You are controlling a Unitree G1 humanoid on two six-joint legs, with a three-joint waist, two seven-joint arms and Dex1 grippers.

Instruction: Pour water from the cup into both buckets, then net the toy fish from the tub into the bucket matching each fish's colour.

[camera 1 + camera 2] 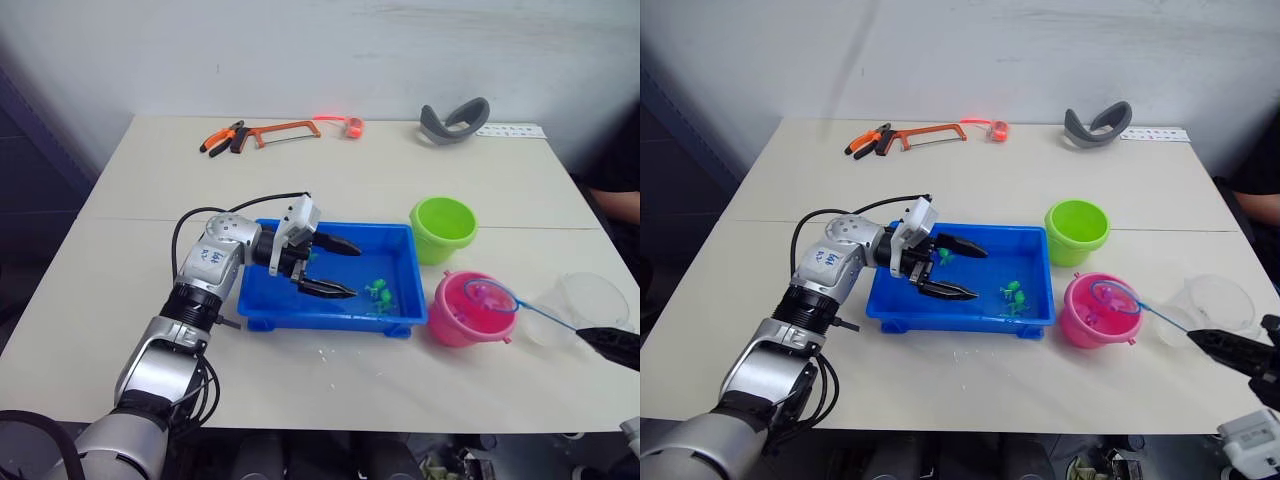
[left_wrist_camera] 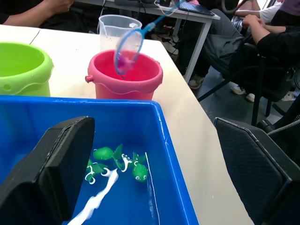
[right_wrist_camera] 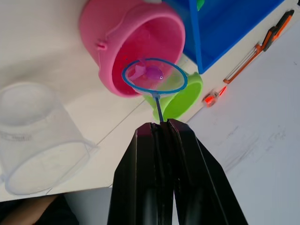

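Note:
The blue tub [image 1: 300,318] sits mid-table with water and three green toy fish [image 1: 378,293] near its right end. My left gripper [image 1: 340,268] hangs open above the tub, to the left of the fish, holding nothing. To the right stand the green bucket [image 1: 443,228] and the pink bucket [image 1: 462,318]. My right gripper [image 3: 161,125] is shut on the net's thin handle. The net hoop [image 3: 154,76] hovers over the pink bucket's rim with a pink fish [image 3: 149,72] in the mesh. The clear cup [image 1: 588,303] stands right of the pink bucket.
An orange hacksaw [image 1: 285,131], pliers [image 1: 222,138] and a grey curved band [image 1: 455,122] lie along the table's far edge. The left wrist view has people seated [image 2: 262,37] beyond the table's right side. Small water drops lie in front of the tub.

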